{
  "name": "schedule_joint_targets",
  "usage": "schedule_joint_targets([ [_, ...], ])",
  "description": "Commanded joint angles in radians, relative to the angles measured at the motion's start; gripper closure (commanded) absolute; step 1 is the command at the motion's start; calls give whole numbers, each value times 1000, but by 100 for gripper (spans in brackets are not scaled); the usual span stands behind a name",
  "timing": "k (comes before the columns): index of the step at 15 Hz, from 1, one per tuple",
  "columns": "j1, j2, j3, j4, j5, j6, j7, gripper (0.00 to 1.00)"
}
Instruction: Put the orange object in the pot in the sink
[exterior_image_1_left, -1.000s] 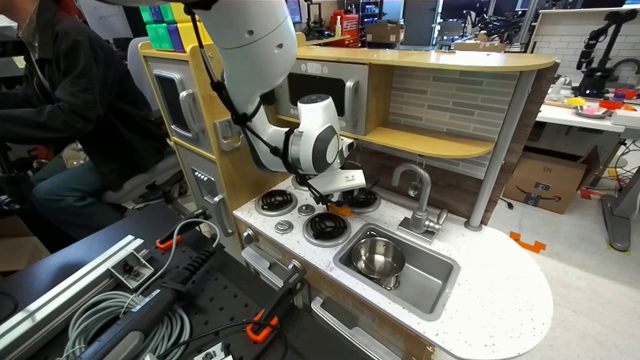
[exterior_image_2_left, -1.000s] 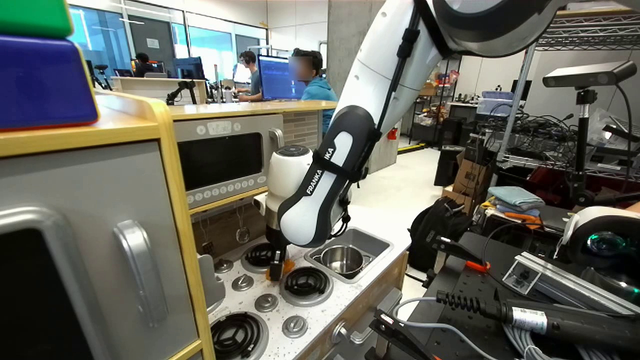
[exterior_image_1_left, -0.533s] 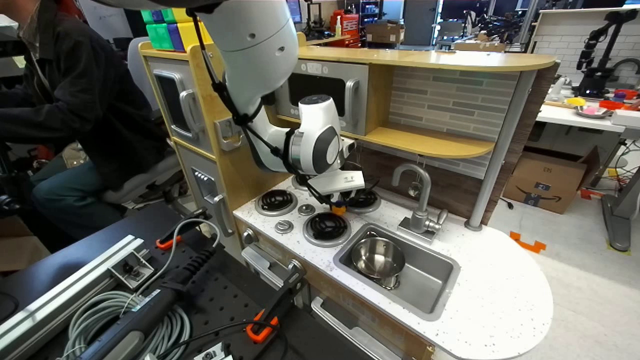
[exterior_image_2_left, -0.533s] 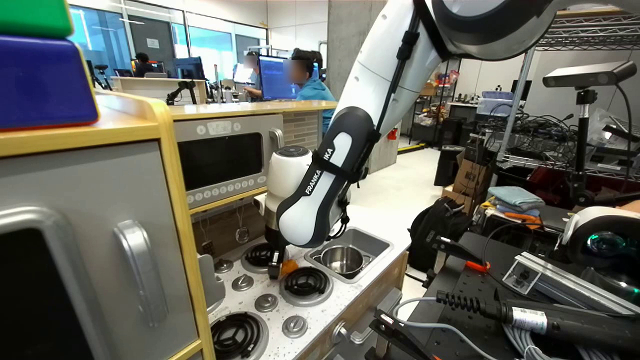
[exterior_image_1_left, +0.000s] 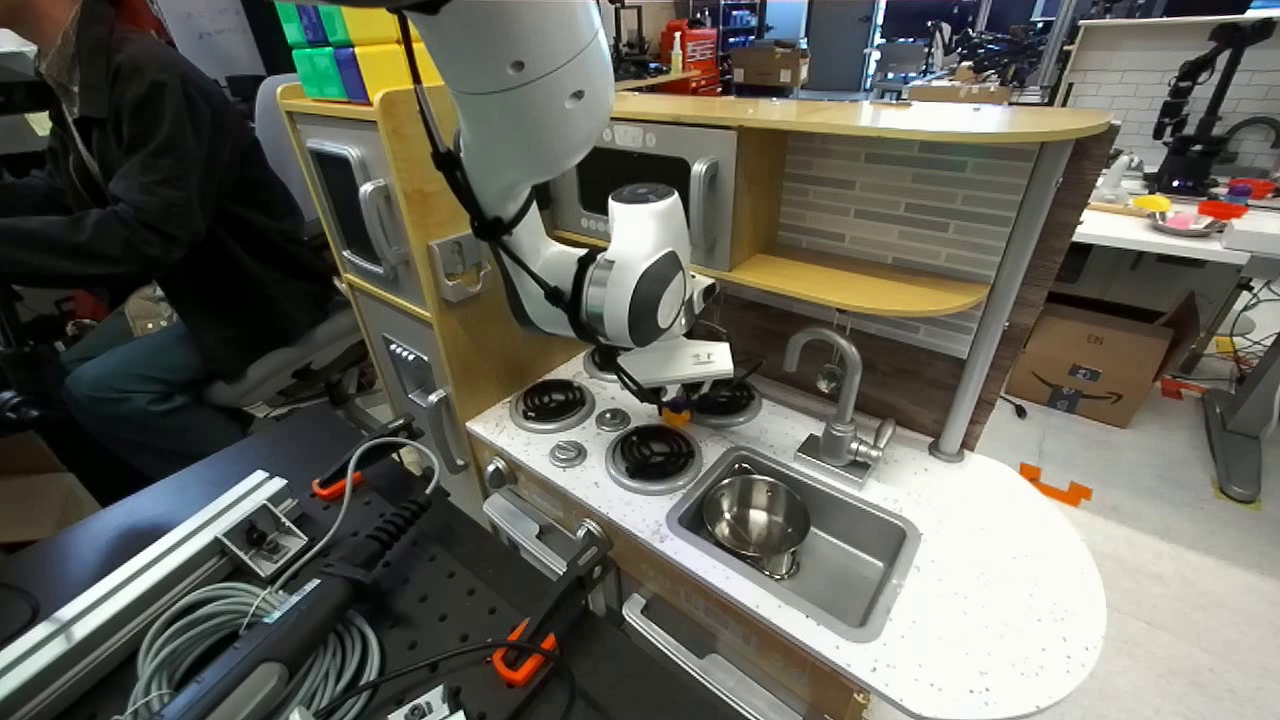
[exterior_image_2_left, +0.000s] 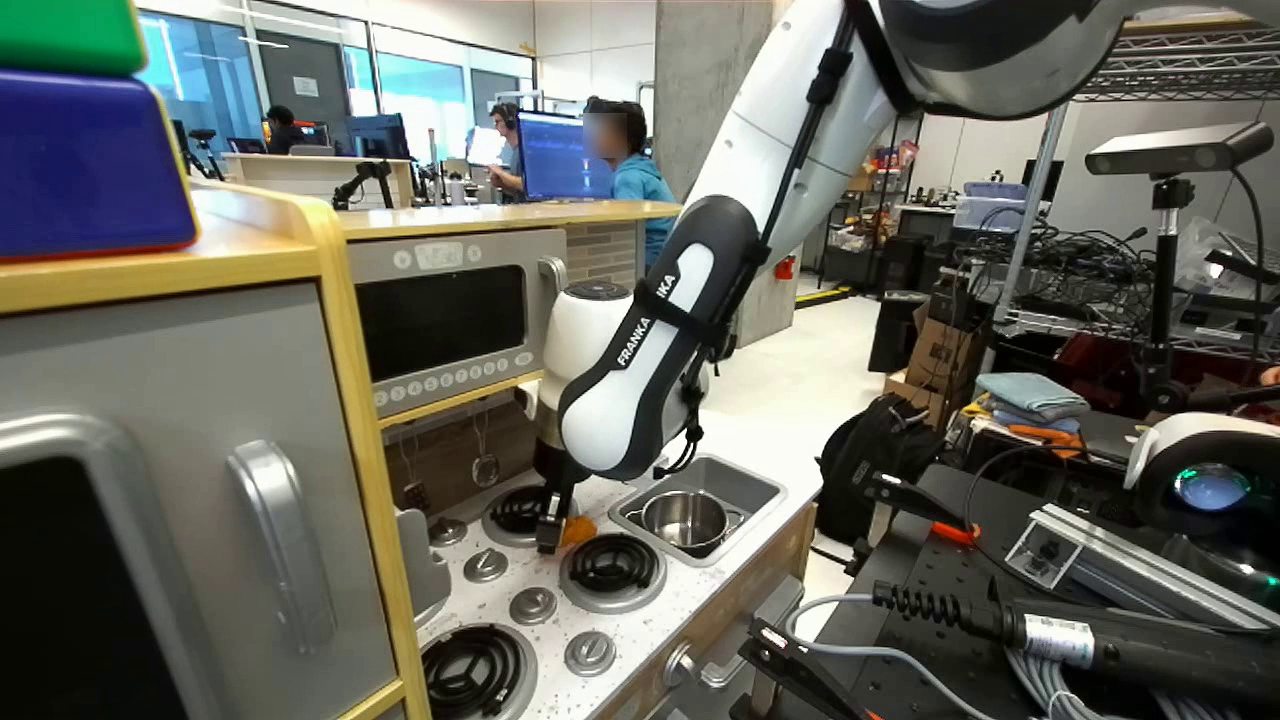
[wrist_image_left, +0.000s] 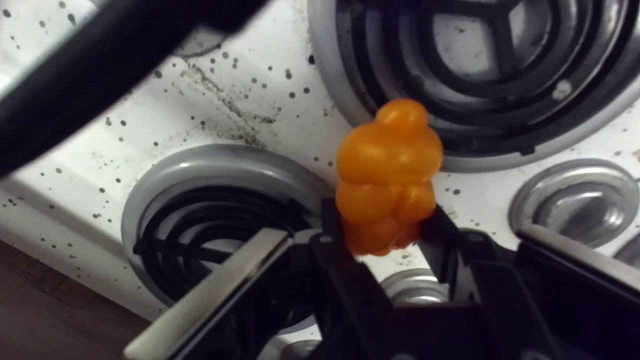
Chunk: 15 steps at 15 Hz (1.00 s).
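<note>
Your jaws pinch the lower part of the orange object (wrist_image_left: 389, 155) from both sides, between two burners (wrist_image_left: 492, 92) of the stove. You have a glossy, lumpy piece of rounded lobes, creased across the middle, darker towards the grip. In your wrist view its long axis runs nearly top to bottom, the small knobbed end pointing to the top. Whether it touches the white worktop (wrist_image_left: 270, 95) you cannot tell. Well apart, your pot (exterior_image_1_left: 757, 515) sits in the sink (exterior_image_1_left: 850, 570).
</note>
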Motion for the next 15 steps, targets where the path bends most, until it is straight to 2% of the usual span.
schedule_joint_targets([
  [1,-123,-119,95,-190,-8,24,-108,84],
  [4,-198,-172,123,-274,3,23,-154,84],
  [6,-235,-199,124,-289,20,23,-160,84],
  [10,-262,-179,84,-200,68,-22,-115,84],
  [11,-225,-149,46,-161,77,-53,-79,84],
  [15,-194,-94,-22,-65,127,-158,4,84],
])
